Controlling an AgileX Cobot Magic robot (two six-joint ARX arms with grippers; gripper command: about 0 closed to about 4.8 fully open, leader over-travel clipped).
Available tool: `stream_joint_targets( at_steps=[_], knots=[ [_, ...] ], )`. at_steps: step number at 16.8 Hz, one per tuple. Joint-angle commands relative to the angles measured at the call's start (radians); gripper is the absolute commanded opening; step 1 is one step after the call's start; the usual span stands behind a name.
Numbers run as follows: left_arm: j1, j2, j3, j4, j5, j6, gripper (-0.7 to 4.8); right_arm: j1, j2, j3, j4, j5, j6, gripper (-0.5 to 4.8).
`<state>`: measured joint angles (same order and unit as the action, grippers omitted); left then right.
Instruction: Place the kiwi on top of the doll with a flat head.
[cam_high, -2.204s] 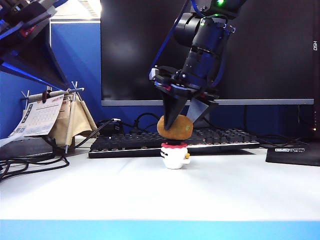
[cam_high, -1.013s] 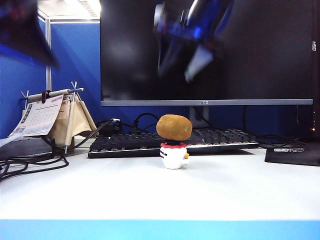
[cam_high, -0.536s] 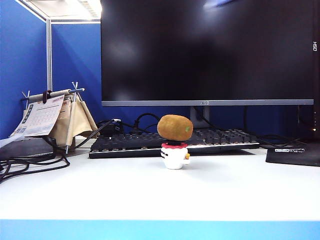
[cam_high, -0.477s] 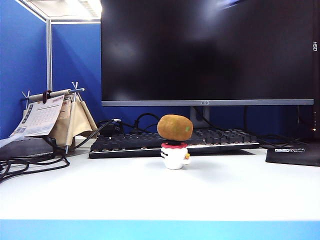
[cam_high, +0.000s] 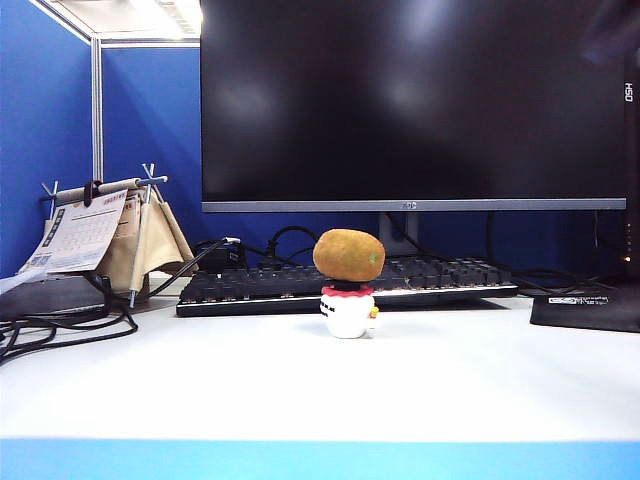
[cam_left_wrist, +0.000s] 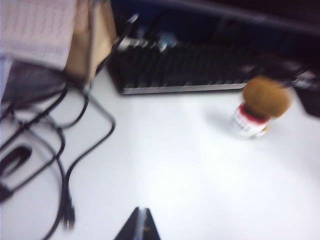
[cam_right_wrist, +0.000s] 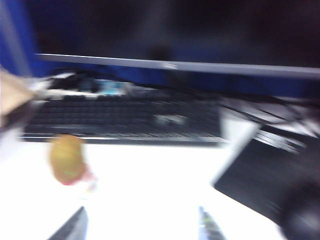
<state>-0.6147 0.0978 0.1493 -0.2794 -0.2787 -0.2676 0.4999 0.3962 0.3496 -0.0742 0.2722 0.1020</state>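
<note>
My arms, over the doll two seconds ago, now gone from exterior view. Fuzzy golden-brown oval kiwi (cam_high: 349, 254) balancing on squat white red-topped flat-headed doll (cam_high: 349, 310), before black keyboard (cam_high: 340, 283). Left gripper (cam_left_wrist: 139, 226) sitting pinched together; right gripper (cam_right_wrist: 141, 223) standing apart, empty (blurred). Risk: kiwi overhanging, rolling off at slightest table jolt.

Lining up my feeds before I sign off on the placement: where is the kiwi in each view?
Exterior view: kiwi at centre, resting on the doll.
Left wrist view: kiwi at the right side, atop the doll, blurred.
Right wrist view: kiwi at lower left, blurred.
Shared landmark: the black keyboard just behind it.
</note>
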Motion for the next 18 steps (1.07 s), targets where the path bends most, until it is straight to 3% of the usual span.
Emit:
stream_joint_targets(
  at_steps=[1, 7, 10, 12, 15, 16, 18],
  knots=[
    [0.0, 0.0, -0.039, 0.02, -0.016, -0.01, -0.03, 0.001, -0.092, -0.089, 0.024, 0.071, 0.003, 2.68],
    [0.0, 0.0, -0.063, -0.165, 0.051, 0.009, -0.03, 0.001, -0.127, -0.27, 0.019, 0.065, 0.012, 2.63],
    [0.0, 0.0, -0.064, -0.168, 0.181, 0.009, -0.04, 0.001, -0.127, -0.326, 0.018, -0.017, 0.087, 2.6],
    [0.0, 0.0, -0.065, -0.166, 0.212, 0.005, -0.03, 0.001, -0.125, -0.349, -0.021, -0.103, 0.09, 2.52],
    [0.0, 0.0, -0.067, -0.158, 0.211, 0.002, -0.04, 0.001, -0.125, -0.349, -0.058, -0.148, 0.09, 2.28],
    [0.0, 0.0, -0.067, -0.159, 0.209, 0.0, -0.04, 0.001, -0.125, -0.349, -0.055, -0.147, 0.09, 2.14],
    [0.0, 0.0, -0.067, -0.156, 0.212, -0.002, -0.04, 0.001, -0.125, -0.349, -0.056, -0.148, 0.09, 1.1]
  ],
)
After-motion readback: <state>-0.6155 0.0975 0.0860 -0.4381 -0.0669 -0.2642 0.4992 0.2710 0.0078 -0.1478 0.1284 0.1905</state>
